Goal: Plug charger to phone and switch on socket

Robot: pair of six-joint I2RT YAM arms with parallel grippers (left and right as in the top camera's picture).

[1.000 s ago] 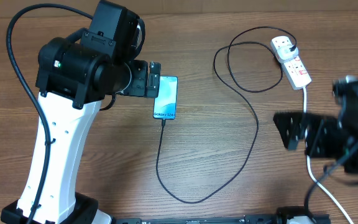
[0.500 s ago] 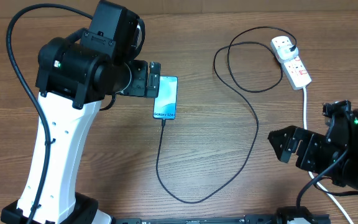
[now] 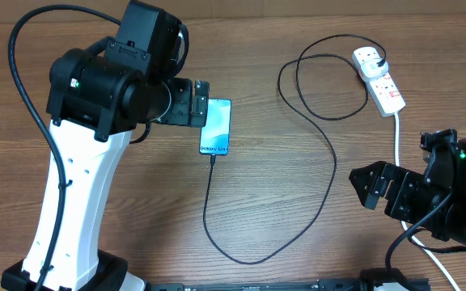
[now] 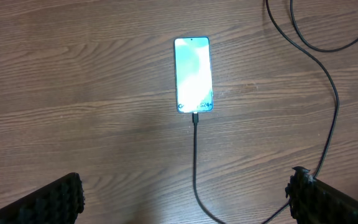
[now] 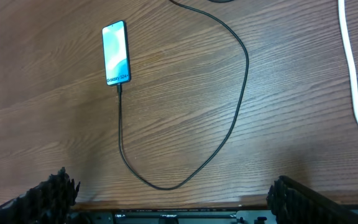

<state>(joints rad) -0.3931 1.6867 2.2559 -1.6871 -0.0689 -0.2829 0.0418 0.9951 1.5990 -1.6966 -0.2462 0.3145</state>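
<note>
Overhead: phone (image 3: 216, 126) flat on the wooden worktop (image 3: 281, 210), left of centre, screen lit blue-teal. Charger (image 3: 334, 166) plugged into the phone's lower end — thin black cable dropping toward the near edge, sweeping right in a wide loop, climbing into a coil, ending at the white adapter seated in the socket (image 3: 383, 84). Socket at the top right, thick white cord (image 3: 398, 137) running down toward the right arm. Red switches too small to read as on or off. Left jaws next to the phone's upper left edge from above. Left wrist view: both fingertips (image 4: 55, 199) at the bottom corners, spread wide, nothing between, phone ahead and clear of them with the connector in place. Right jaws low at the right, well apart from socket and phone. Right wrist view: tips (image 5: 48, 196) likewise wide apart and empty — phone and cable loop beyond, white cord at the right edge.
</note>
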